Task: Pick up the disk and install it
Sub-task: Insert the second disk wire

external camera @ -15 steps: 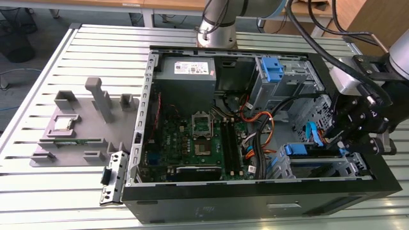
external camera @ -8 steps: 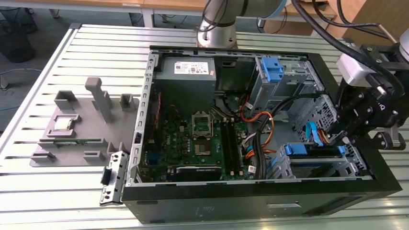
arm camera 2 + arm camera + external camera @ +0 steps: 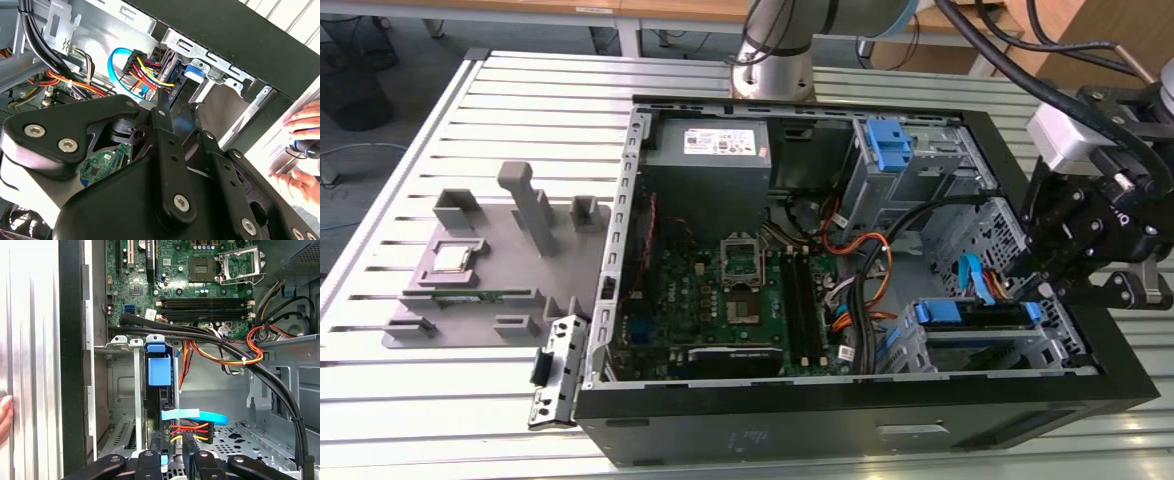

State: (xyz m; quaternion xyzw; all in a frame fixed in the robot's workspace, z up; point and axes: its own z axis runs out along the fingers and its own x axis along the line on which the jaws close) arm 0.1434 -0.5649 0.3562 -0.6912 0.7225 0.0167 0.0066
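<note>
The disk, a drive in a blue carrier frame, sits in the lower drive bay of the open computer case, at the exterior view's right. In the first wrist view the disk stands edge-on in the bay, with a blue ribbon cable and red-yellow power wires plugged in at its near end. My gripper hangs just over the case's right wall, close above that end of the disk. The gripper points at the cable plugs in both wrist views.
A bare blue bracket sits in the upper bay. Thick black cables cross beside the disk, over the motherboard. A grey fixture stands on the table at the left. A person's hand rests outside the case wall.
</note>
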